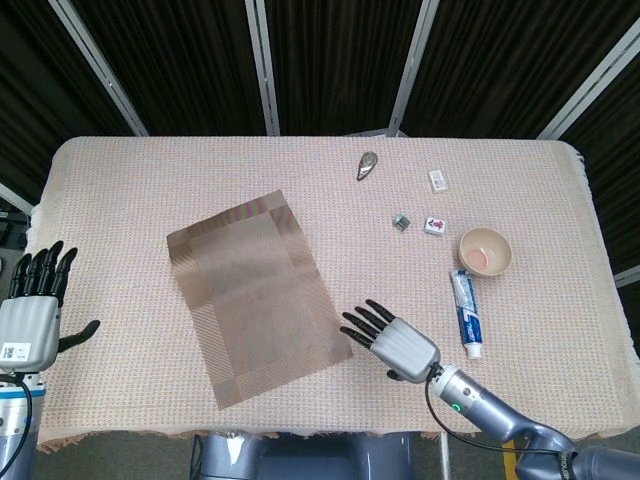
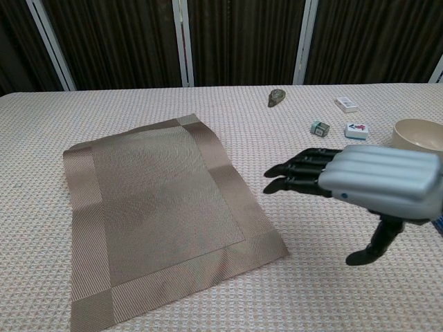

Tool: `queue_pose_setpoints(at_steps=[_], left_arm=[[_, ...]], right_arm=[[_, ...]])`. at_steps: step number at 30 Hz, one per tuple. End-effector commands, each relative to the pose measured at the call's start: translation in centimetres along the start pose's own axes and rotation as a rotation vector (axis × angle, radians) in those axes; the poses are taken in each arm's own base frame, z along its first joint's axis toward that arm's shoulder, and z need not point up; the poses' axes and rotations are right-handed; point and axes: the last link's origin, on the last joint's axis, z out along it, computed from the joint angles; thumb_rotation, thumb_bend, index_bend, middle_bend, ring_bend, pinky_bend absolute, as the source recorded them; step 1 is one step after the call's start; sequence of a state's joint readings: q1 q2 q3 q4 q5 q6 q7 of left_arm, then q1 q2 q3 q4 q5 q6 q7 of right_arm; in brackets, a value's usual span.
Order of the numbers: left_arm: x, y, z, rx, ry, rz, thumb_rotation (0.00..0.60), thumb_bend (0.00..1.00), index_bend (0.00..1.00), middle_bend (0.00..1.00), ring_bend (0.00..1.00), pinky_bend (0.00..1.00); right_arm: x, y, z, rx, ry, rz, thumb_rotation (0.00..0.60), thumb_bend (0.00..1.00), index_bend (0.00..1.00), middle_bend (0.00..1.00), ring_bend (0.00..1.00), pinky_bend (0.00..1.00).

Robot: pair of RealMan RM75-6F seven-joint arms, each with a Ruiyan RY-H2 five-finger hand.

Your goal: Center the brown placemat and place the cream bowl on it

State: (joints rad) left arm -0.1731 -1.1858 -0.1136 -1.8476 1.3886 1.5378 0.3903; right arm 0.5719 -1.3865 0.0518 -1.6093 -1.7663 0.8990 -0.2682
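Lying askew on the worktop [image 1: 150,170], the brown placemat [image 1: 258,295] sits left of the middle, its long sides slanting toward the near right corner. The right hand [image 1: 390,340] hovers just beside the placemat's near right corner, palm down, fingers [image 2: 294,176] stretched out flat and apart toward the mat, holding nothing; the fingertips do not touch the cloth. The left hand [image 1: 35,310] stands at the left edge of the worktop, well apart from the placemat, fingers pointing forward and spread, also empty. The cream bowl [image 1: 485,250] rests upright on the right side, well apart from the placemat, with a toothpaste tube [image 1: 466,312] just beside it on the near side. Farther back lie two small tiles [image 1: 418,224], a small white box [image 1: 438,180] and a grey shell-like object [image 1: 367,165].
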Motion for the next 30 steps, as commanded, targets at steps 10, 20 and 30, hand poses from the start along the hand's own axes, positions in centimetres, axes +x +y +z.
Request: queue_pose_setpoints(at_steps=[10, 20, 30], left_arm=[[-0.5, -0.3, 0.9, -0.003, -0.034, -0.005, 0.600, 0.00, 0.00, 0.00, 0.00, 0.00], [-0.5, -0.3, 0.8, -0.009, -0.044, -0.014, 0.600, 0.00, 0.00, 0.00, 0.00, 0.00], [-0.5, -0.4, 0.8, -0.009, -0.052, -0.019, 0.600, 0.00, 0.00, 0.00, 0.00, 0.00]], right_arm=[[-2.0, -1.6, 5.2, 0.045, -0.027, -0.042, 0.600, 0.00, 0.10, 0.00, 0.00, 0.00], [-2.4, -1.9, 6.6, 0.022, -0.018, -0.060, 0.600, 0.00, 0.10, 0.00, 0.00, 0.00], [-2.5, -2.6, 8.0, 0.017, -0.010, -0.063, 0.600, 0.00, 0.11, 0.00, 0.00, 0.00]])
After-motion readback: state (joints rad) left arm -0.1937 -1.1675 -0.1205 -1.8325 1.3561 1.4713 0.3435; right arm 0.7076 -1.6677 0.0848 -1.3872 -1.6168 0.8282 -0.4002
